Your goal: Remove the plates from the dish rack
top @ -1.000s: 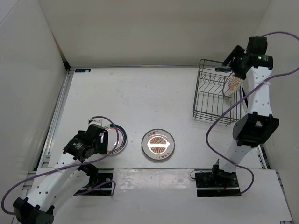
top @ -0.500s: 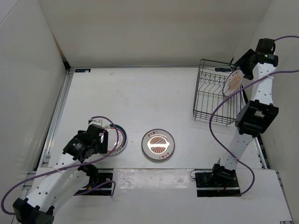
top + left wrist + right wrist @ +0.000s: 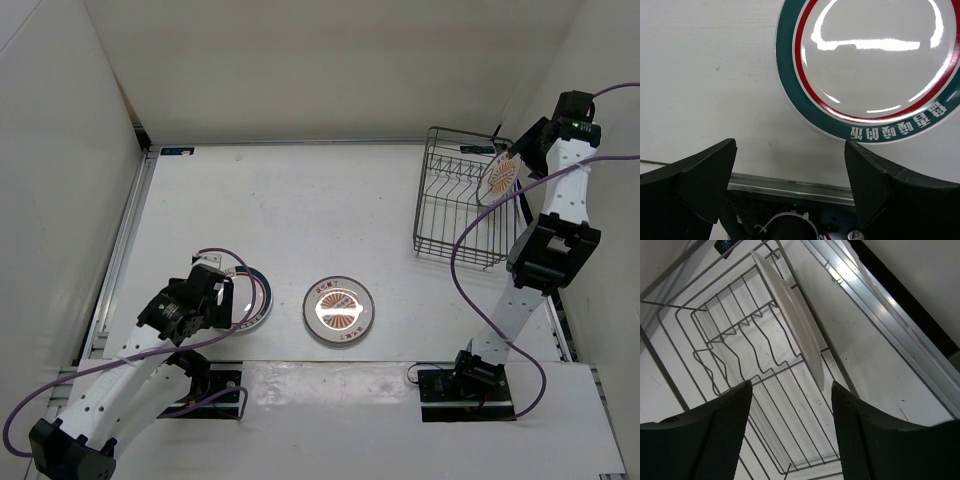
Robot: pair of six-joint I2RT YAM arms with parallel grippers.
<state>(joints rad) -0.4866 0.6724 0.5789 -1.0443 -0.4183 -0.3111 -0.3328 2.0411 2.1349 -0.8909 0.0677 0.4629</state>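
The dark wire dish rack (image 3: 440,215) stands at the back right. One orange sunburst plate (image 3: 501,176) stands on edge at its right end; in the right wrist view this plate (image 3: 790,315) shows edge-on, white, in the rack (image 3: 735,350). My right gripper (image 3: 528,140) is open, just above and right of that plate, not touching it. A second sunburst plate (image 3: 339,311) lies flat near the front centre. The white plate with green and pink rings (image 3: 256,300) (image 3: 870,65) lies flat at the front left. My left gripper (image 3: 222,305) is open and empty just left of it.
White walls close in the table on three sides. A metal rail (image 3: 125,240) runs along the left edge, another (image 3: 880,315) beside the rack on the right. Purple cables (image 3: 470,250) hang by the right arm.
My right arm has swung farther right and down, away from the rack plate. The left arm and the plates on the table have not moved.
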